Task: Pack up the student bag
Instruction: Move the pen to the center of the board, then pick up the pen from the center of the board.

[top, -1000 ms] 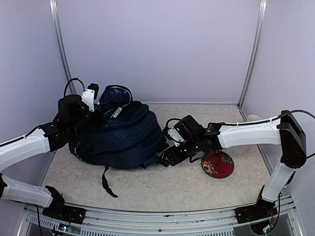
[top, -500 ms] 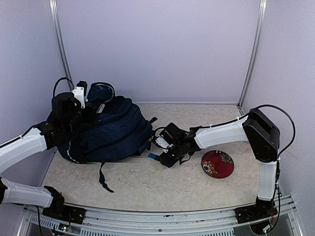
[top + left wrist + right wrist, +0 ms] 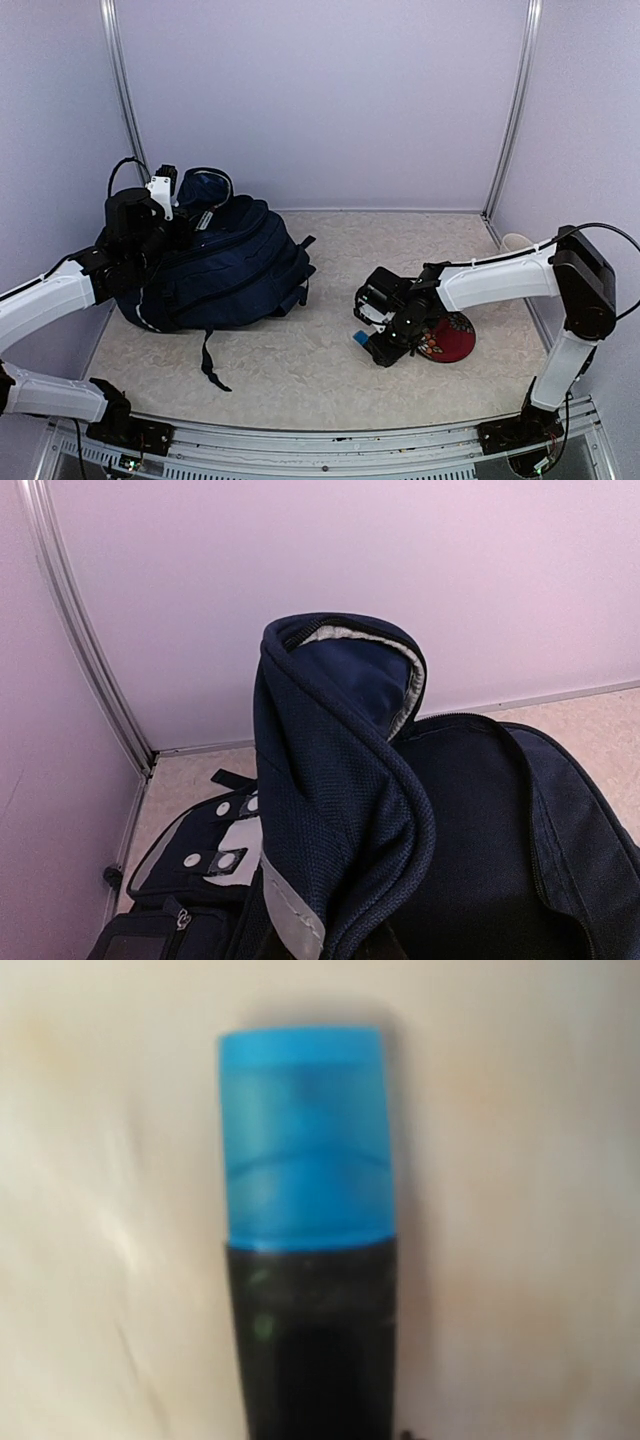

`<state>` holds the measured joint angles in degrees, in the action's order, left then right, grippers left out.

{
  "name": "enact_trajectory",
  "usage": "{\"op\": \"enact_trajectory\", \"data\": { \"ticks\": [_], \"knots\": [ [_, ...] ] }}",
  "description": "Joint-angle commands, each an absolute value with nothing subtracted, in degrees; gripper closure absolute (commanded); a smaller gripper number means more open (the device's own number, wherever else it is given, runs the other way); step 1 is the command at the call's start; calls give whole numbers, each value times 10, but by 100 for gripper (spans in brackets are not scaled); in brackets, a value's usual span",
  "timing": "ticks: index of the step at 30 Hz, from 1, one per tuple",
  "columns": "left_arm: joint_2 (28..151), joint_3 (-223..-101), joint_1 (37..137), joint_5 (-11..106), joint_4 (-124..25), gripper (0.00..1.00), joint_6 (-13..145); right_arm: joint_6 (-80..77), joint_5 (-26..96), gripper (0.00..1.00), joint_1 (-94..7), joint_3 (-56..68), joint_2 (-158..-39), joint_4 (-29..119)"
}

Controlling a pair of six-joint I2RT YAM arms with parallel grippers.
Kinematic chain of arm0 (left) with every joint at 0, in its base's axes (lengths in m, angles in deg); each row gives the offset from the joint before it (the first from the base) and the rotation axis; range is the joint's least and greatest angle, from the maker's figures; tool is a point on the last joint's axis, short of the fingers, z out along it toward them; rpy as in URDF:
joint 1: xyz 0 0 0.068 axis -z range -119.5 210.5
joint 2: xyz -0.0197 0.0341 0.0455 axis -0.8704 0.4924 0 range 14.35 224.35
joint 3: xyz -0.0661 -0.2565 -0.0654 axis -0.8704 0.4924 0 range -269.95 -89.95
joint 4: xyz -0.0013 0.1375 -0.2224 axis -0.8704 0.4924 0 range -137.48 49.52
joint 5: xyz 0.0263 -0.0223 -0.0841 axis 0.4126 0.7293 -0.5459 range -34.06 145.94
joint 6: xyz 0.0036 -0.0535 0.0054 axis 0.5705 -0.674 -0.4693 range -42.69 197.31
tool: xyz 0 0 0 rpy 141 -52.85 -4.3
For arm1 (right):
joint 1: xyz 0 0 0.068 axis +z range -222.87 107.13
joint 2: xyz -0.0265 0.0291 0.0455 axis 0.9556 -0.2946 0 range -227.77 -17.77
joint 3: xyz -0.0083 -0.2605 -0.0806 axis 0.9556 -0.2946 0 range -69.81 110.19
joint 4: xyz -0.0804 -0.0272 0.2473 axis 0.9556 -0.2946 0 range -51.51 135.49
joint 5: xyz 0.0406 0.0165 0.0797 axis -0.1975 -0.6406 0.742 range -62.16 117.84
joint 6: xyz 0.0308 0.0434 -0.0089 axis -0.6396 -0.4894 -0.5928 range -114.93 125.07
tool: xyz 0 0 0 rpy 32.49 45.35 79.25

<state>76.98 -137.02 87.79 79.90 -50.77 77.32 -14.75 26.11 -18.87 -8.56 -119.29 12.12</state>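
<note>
The student bag (image 3: 220, 275), a large dark navy backpack, lies at the left of the table. My left gripper (image 3: 196, 216) is at its top and shut on the raised top flap (image 3: 340, 780), holding the main compartment (image 3: 470, 840) open. My right gripper (image 3: 366, 341) is low over the table, well right of the bag. It is partly open around a black marker with a blue cap (image 3: 358, 339). In the right wrist view the marker (image 3: 303, 1140) fills the frame just above the table, and the fingers are hidden.
A round red patterned dish (image 3: 450, 337) lies on the table just right of my right gripper. A black strap (image 3: 208, 362) trails from the bag toward the front. A white object (image 3: 515, 241) sits at the back right corner. Walls enclose three sides.
My right gripper has moved right and nearer, away from the bag, carrying the blue-capped marker. The bag shifted left a second ago; the left arm has stayed still since.
</note>
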Motion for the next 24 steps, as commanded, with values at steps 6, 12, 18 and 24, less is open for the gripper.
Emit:
{"op": "enact_trajectory", "data": {
  "ticks": [6, 12, 18, 24],
  "knots": [
    [741, -1403, 866, 817, -604, 100, 759, -187, 287, 41, -184, -58, -1199, 24],
    [742, -1406, 867, 804, -600, 100, 755, -165, 270, 40, -183, 9, -1262, 9],
    [741, -1406, 867, 802, -599, 100, 756, -159, 280, 55, -185, 19, -1287, 8],
    [743, -1407, 868, 795, -598, 100, 755, -164, 289, 76, -184, 9, -1275, 16]
  ]
}}
